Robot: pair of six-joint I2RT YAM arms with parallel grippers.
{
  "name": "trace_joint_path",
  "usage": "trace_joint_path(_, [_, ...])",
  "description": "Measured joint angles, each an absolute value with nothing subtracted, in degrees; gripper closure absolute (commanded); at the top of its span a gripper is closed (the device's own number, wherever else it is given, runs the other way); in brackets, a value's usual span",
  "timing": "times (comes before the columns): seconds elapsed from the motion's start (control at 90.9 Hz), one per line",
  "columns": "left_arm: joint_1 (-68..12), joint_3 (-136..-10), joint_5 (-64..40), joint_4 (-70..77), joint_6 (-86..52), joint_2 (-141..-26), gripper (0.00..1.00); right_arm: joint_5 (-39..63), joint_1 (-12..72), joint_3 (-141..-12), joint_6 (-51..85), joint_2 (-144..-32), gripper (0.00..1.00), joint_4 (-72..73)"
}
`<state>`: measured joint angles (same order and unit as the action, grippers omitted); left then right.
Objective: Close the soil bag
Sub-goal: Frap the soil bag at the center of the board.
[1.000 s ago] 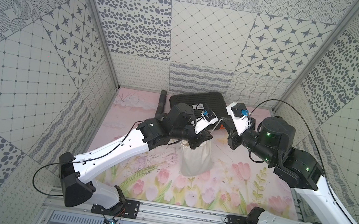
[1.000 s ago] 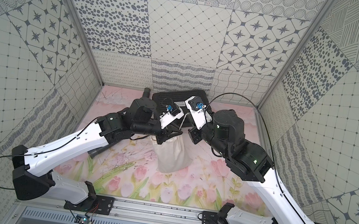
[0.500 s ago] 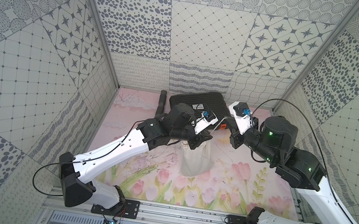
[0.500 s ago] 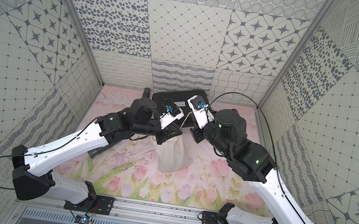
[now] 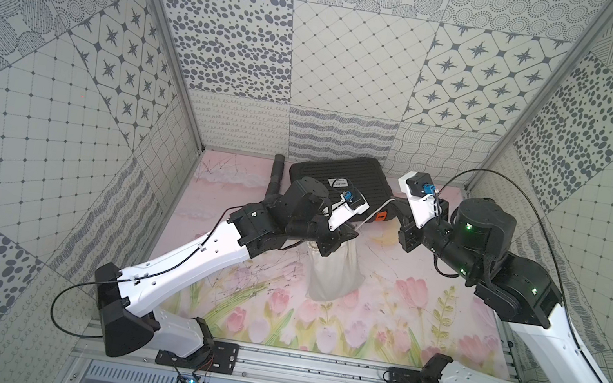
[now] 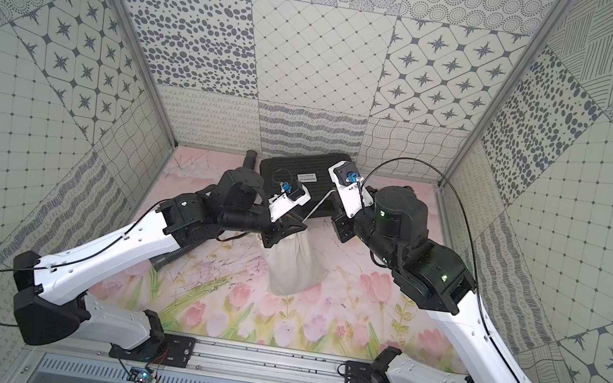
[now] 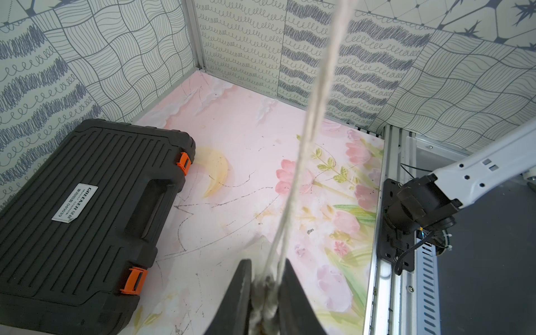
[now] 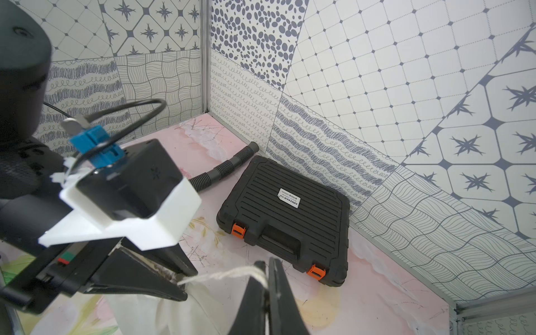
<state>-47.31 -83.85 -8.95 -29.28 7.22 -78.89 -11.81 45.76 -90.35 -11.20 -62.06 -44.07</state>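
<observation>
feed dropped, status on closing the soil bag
Left gripper shut on off-white cloth soil bag neck. Right gripper shut on taut white cord. Black ribbed plastic case apart, behind.

A black ribbed case (image 7: 87,203) lies flat and closed on the counter (image 5: 381,315), close to the patterned grey-and-white back wall (image 5: 338,135). It has two orange latches (image 8: 238,231) on the edge where its recessed handle sits, and a white label (image 8: 289,197) on the lid. A black corrugated hose (image 8: 226,166) lies just beside the case, with one end near the wall corner. The counter has a pink print with tulips, and a yellow crescent (image 7: 216,174) is painted near the latch side of the case.
</observation>
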Motion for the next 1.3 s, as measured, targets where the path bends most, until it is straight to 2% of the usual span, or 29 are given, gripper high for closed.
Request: trace_joint_path(1.298, [-47.42, -84.31, -6.46, -31.33, 10.04, -79.53, 0.79, -9.76, 44.23, -95.18, -10.94, -63.16, 1.00, -46.09])
